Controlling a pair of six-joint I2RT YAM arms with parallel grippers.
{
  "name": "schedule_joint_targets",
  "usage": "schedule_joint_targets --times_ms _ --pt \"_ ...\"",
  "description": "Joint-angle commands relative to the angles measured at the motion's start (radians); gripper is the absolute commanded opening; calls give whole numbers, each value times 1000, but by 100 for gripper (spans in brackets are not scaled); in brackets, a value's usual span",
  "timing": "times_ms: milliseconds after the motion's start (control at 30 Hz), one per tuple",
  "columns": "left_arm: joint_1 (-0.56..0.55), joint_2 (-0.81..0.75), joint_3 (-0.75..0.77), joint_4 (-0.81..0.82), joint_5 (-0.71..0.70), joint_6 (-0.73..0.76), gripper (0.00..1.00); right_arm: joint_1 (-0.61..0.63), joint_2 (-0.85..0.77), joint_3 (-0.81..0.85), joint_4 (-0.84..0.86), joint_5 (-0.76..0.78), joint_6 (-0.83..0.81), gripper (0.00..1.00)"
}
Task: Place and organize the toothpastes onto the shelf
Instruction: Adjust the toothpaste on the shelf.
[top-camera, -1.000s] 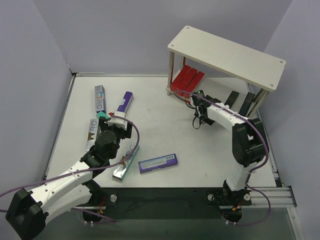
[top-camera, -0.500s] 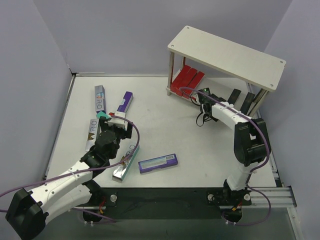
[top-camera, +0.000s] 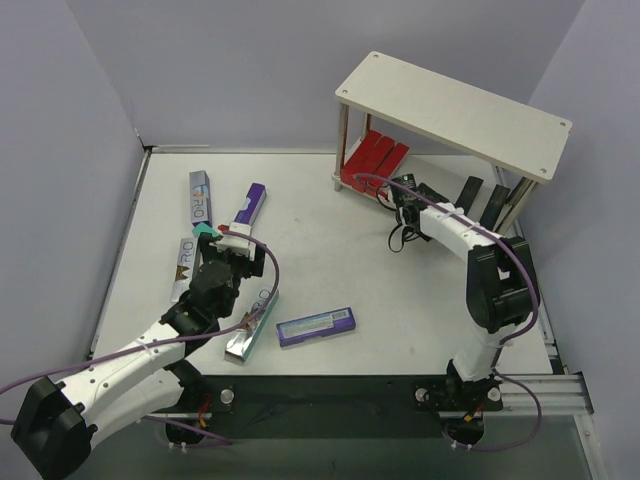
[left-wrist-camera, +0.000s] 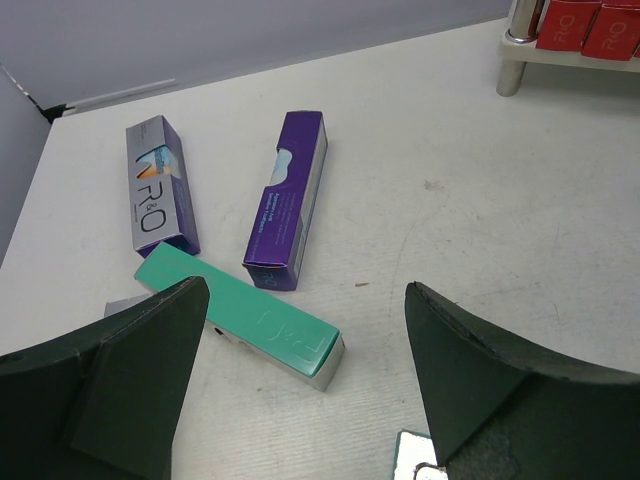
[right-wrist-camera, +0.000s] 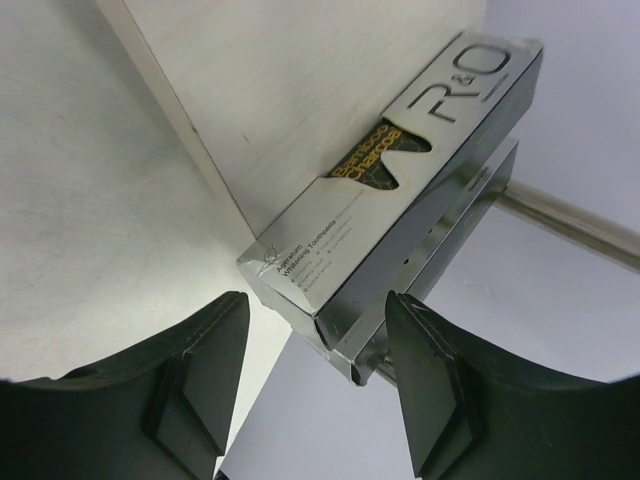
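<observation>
The shelf (top-camera: 455, 110) stands at the back right, with red toothpastes (top-camera: 375, 158) and black ones (top-camera: 466, 195) on its lower board. My right gripper (top-camera: 408, 187) is at that board's front edge. In the right wrist view it (right-wrist-camera: 318, 305) is open, its fingers either side of the near end of a silver and black carton (right-wrist-camera: 400, 190) that rests on another carton. My left gripper (top-camera: 232, 240) is open and empty just above the table, by a teal carton (left-wrist-camera: 245, 312). A purple carton (left-wrist-camera: 290, 200) and a silver one (left-wrist-camera: 155, 188) lie beyond it.
More loose cartons lie on the left half of the table: a silver and black one (top-camera: 183, 268), a teal and silver one (top-camera: 252, 323) and a purple one (top-camera: 316, 326). A thin shelf leg (top-camera: 341, 145) stands left of the red cartons. Grey walls close the table in.
My right gripper has moved a little to the right and back, closer under the shelf. The left arm and the loose cartons have not moved.
</observation>
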Motion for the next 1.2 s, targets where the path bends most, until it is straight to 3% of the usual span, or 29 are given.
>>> schedule_joint_targets --times_ms 0,467,1167 --pt "1 0 47 9 14 -6 91 52 -36 105 -5 26 8 57" --pt "1 3 44 6 11 -6 91 14 151 214 194 20 -61 47" --pt "1 3 49 5 11 -7 91 -120 211 139 211 12 -56 35"
